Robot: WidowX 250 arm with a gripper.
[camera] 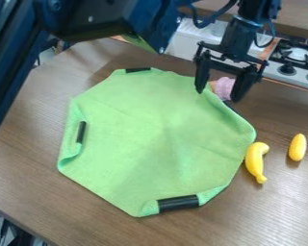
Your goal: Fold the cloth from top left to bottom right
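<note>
Fingers apart, the pincer (219,93) hangs by the green cloth (150,134), spread below and left of it on the counter (272,216). It should shift left to the cloth's top-left edge, pinch shallowly, then lift before drawing diagonally.

Green cloth lay open on wooden table

The green cloth (150,139) was spread on the wooden table (31,168), its left and bottom edges curled, with black strips (178,202) along its sides. The black gripper (218,95), fingers apart, hung at the cloth's upper right edge, near a pink object (224,87). A curved banana (254,162) lay just beside the cloth's right edge; another yellow item (297,147) lay farther right. A stove (297,58) stood at upper right.
</note>
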